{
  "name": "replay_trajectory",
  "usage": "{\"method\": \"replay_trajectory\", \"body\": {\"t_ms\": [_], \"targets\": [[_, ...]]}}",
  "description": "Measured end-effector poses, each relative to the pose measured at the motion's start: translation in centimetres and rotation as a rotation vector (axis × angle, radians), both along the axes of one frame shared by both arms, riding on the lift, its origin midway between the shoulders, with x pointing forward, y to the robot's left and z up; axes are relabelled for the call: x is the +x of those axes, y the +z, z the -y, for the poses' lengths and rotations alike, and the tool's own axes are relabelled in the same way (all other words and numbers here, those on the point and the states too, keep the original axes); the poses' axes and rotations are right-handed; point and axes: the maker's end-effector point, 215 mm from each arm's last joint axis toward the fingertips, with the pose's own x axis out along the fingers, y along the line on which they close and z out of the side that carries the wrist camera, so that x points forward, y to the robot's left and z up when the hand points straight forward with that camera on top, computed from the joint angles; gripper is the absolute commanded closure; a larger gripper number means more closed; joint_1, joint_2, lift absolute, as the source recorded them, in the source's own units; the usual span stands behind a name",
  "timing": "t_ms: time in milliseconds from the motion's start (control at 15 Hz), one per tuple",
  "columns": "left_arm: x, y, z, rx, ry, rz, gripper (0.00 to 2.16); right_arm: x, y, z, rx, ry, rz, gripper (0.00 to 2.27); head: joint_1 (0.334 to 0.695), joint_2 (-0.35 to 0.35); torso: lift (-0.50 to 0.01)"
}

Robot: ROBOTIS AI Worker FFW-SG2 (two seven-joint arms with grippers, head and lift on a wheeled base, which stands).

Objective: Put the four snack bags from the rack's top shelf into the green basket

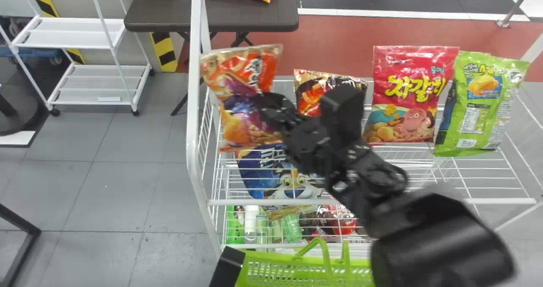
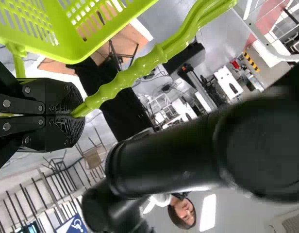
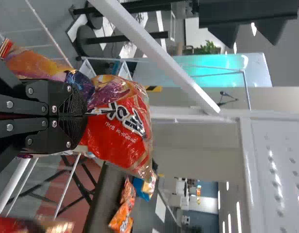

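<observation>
Widest of all, the white rack is spread across the scene, and at its top shelf three upright bags are seen: a red snack bag marked with big yellow lettering, a green snack bag printed with small panels of text, and a brown snack bag, partly covered by the right arm. Low in front, the green basket is held by its handle, clenched in the left gripper. And by the rack's left post, the orange snack bag is pinched near mid-height by the right gripper! Bold white lettering is carried on it, the printed face turned robotward, top up, long axis nearly upright, tipped slightly left.
</observation>
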Motion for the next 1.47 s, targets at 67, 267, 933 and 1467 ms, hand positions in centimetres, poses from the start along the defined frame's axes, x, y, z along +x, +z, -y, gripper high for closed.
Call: {"method": "replay_trajectory", "body": {"t_ms": [67, 267, 933, 1467], "targets": [[0.5, -0.3, 0.0, 0.006, 0.009, 0.011, 1.66, -1.1, 0.1, 3.0, -0.011, -0.033, -0.026, 2.01, 0.695, -0.179, 0.000], [2.5, -1.1, -0.7, 0.034, 0.052, 0.056, 1.66, -5.8, 1.0, 11.4, -0.003, -0.089, -0.099, 2.01, 0.695, -0.350, 0.000], [5.3, -0.9, -1.1, 0.019, 0.122, 0.075, 1.66, -20.8, 0.8, 25.3, 0.164, -0.123, -0.470, 2.01, 0.695, -0.350, 0.000], [5.0, -0.7, -1.1, 0.004, 0.122, 0.074, 1.66, -25.5, -12.1, 18.0, 0.243, -0.016, -0.839, 1.93, 0.695, -0.350, 0.000]]}}
